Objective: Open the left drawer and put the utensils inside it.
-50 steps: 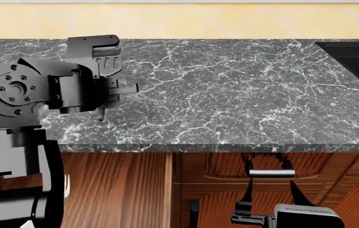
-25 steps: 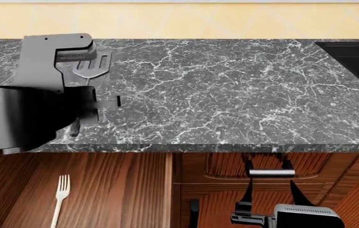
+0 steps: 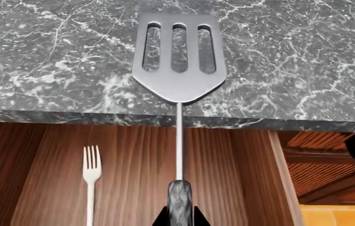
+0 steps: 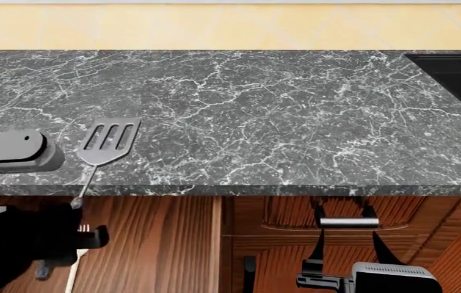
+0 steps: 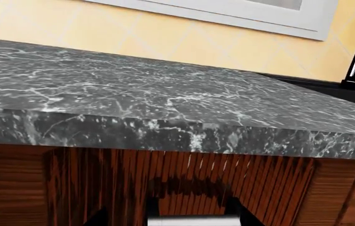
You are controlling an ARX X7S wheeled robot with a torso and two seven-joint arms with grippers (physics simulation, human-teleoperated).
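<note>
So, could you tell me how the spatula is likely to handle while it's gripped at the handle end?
The spatula looks rigid; its thin shaft shows no sag. Gripped far from its broad blade, it may pivot.

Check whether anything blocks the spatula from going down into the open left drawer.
Nothing visible does. The left gripper holds the spatula by its handle, blade over the counter edge, handle over the open left drawer. The fork lies on the drawer floor off to one side.
</note>
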